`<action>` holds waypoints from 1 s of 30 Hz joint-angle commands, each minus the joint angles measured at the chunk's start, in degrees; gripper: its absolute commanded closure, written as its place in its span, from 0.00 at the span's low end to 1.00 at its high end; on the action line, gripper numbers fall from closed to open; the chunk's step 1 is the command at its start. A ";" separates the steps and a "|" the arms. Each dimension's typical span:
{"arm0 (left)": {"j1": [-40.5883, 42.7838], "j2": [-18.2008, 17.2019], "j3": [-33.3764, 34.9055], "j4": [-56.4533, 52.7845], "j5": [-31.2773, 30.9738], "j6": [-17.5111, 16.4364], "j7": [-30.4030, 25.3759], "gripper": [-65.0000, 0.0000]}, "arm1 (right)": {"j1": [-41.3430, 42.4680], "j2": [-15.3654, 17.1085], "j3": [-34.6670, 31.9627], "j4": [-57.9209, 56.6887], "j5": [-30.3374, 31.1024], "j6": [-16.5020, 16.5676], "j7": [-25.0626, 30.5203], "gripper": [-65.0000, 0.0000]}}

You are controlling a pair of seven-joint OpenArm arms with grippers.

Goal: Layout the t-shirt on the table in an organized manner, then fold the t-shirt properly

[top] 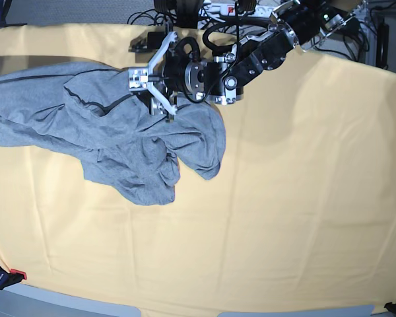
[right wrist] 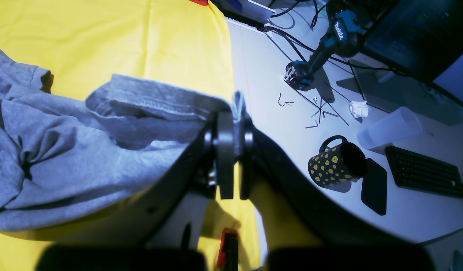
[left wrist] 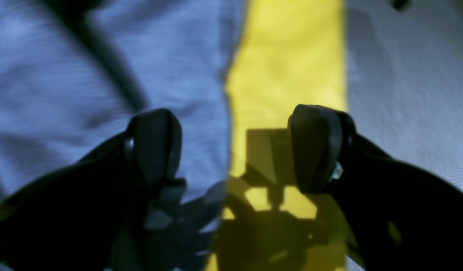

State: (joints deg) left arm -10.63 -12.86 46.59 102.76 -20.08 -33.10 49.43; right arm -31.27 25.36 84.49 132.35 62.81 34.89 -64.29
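**A:** Surface first. The table [top: 297, 198] wears a pale yellow-orange cloth with faint creases. It fills the base view almost edge to edge; the near edge curves along the bottom. Cables and gear crowd the far edge.

**B:** Open room?

**A:** Plenty. The right half and the near strip are bare cloth. The t-shirt [top: 119, 145] sits far-left, bunched and rumpled, with one lobe hanging toward the middle and its left end running to the frame's left border.

**B:** The arms?

**A:** The left gripper [top: 153, 84] hovers over the shirt's far edge, jaws spread wide, nothing between them. Its wrist view shows grey fabric under one finger and a yellow strip of cloth under the gap.

**B:** And the other?

**A:** The right gripper [right wrist: 231, 128] is clamped on a stitched hem of the shirt; a small tuft pokes out past the pads. Fabric drapes away to the left.

**B:** Beyond the cloth edge?

**A:** A grey desk [right wrist: 276, 124] with a spotted mug [right wrist: 334, 163], a keyboard [right wrist: 423, 171] and a cordless drill [right wrist: 321, 45].
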 commanded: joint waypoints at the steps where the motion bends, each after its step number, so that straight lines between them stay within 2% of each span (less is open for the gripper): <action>1: -1.25 0.33 -0.26 0.96 -0.68 0.66 -1.49 0.24 | -0.31 1.14 0.51 0.33 0.22 -0.42 1.68 1.00; 6: -1.62 0.31 -0.55 0.96 2.29 4.57 -2.14 0.25 | -0.31 1.14 0.51 0.33 0.22 -0.42 1.68 1.00; 7: -1.62 0.33 -0.55 0.96 3.04 5.49 -2.29 0.30 | -0.31 1.14 0.51 0.33 0.24 -0.42 1.70 1.00; 8: -1.62 0.33 -0.55 0.96 3.45 5.97 -2.36 0.43 | -0.31 1.14 0.51 0.33 0.22 -0.42 1.68 1.00; 10: -1.64 0.33 -0.55 0.96 3.52 5.95 -2.38 0.87 | -0.31 1.14 0.51 0.33 0.24 -0.42 1.70 1.00; 11: -1.64 0.37 -0.55 0.96 3.39 5.95 -2.38 1.00 | -0.31 1.14 0.51 0.33 0.24 -0.42 1.70 1.00; 19: -3.43 0.33 -0.76 1.07 1.84 5.70 -0.09 1.00 | -0.31 1.16 0.51 0.33 0.22 -0.42 1.70 1.00; 24: -2.95 0.31 -1.70 1.01 -0.13 1.46 0.52 1.00 | -0.31 1.16 0.51 0.33 0.22 -0.42 1.68 1.00; 25: -2.60 0.33 -1.70 1.01 -0.13 0.98 0.50 0.87 | -0.31 1.14 0.51 0.33 0.22 -0.42 1.68 1.00; 27: -2.05 0.33 -1.68 1.01 -0.13 0.92 0.31 0.52 | -0.31 1.14 0.51 0.33 0.22 -0.42 1.68 1.00; 28: -1.92 0.33 -1.60 0.98 -0.11 0.92 0.13 0.38 | -0.31 1.14 0.51 0.33 0.22 -0.42 1.66 1.00; 29: -1.88 0.33 -1.60 0.94 -0.11 0.92 -0.22 0.30 | -0.31 1.14 0.51 0.33 0.22 -0.42 1.66 1.00; 30: -1.88 0.33 -1.60 0.76 -0.11 0.92 -0.66 0.28 | -0.31 1.14 0.51 0.33 0.22 -0.42 1.68 1.00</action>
State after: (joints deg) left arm -11.44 -12.88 45.30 102.74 -19.51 -32.16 50.33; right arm -31.27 25.36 84.49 132.35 62.83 34.89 -64.29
